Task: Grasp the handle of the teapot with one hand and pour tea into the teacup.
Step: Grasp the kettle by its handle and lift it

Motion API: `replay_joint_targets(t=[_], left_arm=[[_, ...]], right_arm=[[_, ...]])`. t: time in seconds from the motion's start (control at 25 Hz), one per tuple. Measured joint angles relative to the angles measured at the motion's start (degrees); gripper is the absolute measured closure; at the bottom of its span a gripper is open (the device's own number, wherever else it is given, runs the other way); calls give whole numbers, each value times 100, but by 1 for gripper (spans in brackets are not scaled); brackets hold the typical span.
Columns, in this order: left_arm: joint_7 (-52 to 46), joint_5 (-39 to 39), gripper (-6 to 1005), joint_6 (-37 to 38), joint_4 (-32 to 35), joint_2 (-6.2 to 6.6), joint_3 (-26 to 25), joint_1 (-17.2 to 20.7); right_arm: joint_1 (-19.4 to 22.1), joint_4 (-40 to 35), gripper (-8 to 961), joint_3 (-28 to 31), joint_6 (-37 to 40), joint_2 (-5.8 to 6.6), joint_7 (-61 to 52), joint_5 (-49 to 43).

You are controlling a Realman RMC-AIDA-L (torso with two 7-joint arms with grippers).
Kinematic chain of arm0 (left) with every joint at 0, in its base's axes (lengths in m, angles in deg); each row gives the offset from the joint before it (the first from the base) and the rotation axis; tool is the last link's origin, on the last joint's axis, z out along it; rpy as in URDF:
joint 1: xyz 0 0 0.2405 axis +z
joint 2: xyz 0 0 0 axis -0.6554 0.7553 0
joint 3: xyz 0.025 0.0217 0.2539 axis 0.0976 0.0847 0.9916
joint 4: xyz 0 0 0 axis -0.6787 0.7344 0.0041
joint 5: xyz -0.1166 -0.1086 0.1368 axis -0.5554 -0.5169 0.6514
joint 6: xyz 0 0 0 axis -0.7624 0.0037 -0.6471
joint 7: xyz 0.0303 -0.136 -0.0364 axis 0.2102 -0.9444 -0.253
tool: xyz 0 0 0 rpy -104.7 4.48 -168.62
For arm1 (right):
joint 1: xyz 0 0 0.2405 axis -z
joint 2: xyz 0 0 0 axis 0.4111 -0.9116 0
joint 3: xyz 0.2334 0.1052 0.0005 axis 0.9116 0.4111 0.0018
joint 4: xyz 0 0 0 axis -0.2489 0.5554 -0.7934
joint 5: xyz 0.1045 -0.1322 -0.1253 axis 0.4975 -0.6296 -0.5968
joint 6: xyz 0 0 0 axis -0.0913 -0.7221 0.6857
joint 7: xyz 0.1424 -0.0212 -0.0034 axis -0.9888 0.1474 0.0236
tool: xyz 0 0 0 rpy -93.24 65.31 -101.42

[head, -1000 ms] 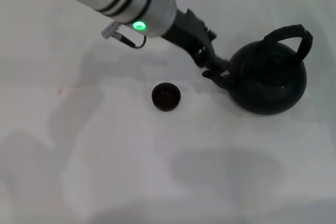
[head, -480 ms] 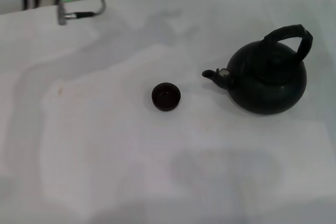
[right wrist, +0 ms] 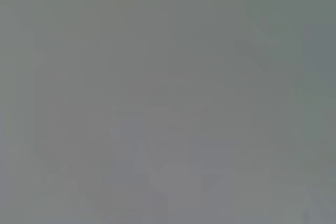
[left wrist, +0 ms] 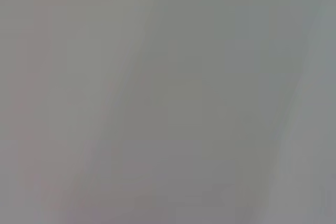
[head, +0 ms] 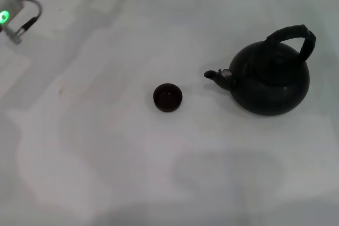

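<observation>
Withdrawn to the far-left corner, left arm (head: 8, 3) hides its claw, state untellable; teapot (head: 270, 78) and teacup (head: 168, 97) stand apart.

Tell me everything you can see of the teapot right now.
The teapot is round, matte black and kettle-like, standing upright on the white table. Its thick, rough black handle arches over the top. A short stubby spout points toward the teacup, which sits apart from it. Nothing touches or holds the pot.

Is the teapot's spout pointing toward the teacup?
Yes, the teapot stands upright with its spout aimed at the teacup.
</observation>
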Motion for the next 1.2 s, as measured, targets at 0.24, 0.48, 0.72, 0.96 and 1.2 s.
replay_joint_targets(t=[0.24, 0.48, 0.72, 0.96, 1.2], left_arm=[[1645, -1403, 273, -40, -1040, -8, 10, -51], [1813, -1459, 273, 12, -1269, -6, -20, -76], [1834, -1492, 272, 20, -1331, 2, -51, -97], [1904, -1497, 272, 27, -1398, 1, -54, -109], [1910, -1500, 273, 43, -1475, -3, -57, -111]], right_arm=[[4, 1, 81, -15, 176, 103, -149, -550], [256, 60, 81, -23, 597, 302, -271, -1540], [805, 110, 82, -26, 1817, 593, -905, -2617], [834, 228, 82, -25, 2077, 651, -1203, -3803], [614, 229, 81, 13, 1531, 441, -1189, -3982]])
